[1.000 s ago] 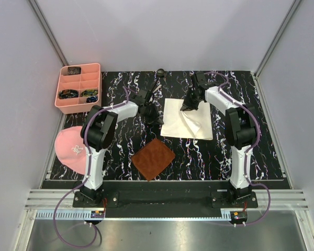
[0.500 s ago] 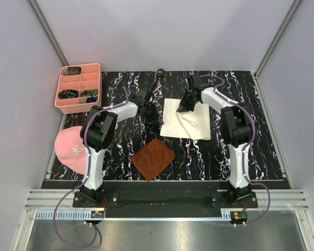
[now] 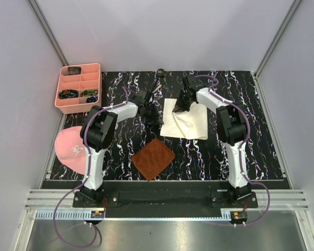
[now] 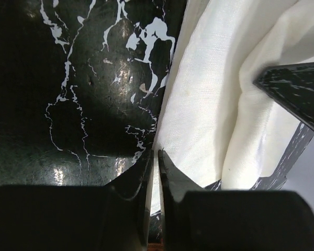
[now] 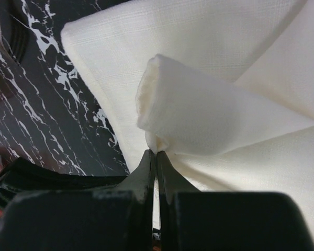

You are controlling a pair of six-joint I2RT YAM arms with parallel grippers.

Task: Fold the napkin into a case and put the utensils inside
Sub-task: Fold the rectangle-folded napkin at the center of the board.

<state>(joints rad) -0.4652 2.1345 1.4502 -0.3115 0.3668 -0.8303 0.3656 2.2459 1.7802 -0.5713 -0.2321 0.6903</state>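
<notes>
The cream-white napkin point(image 3: 192, 125) lies rumpled right of the table's middle. My left gripper point(image 3: 158, 117) sits at its left edge; in the left wrist view the jaws point(image 4: 156, 152) are shut on that thin edge of the napkin point(image 4: 199, 104). My right gripper point(image 3: 178, 106) is shut on a raised corner, with a bunched fold of the napkin point(image 5: 220, 117) standing just above its fingertips point(image 5: 156, 152). A dark spoon point(image 3: 159, 76) with a round bowl lies at the back, behind the left gripper. A dark fork is partly in view. No case shape shows.
A brown textured mat point(image 3: 153, 158) lies in front of the napkin. At the back left stands a pink compartment tray point(image 3: 97, 83) with small items. A pink cap point(image 3: 70, 146) rests at the left edge, beside the left arm.
My right gripper has carried the napkin's corner leftward, drawing the cloth over itself. The left gripper has stayed at the left edge.
</notes>
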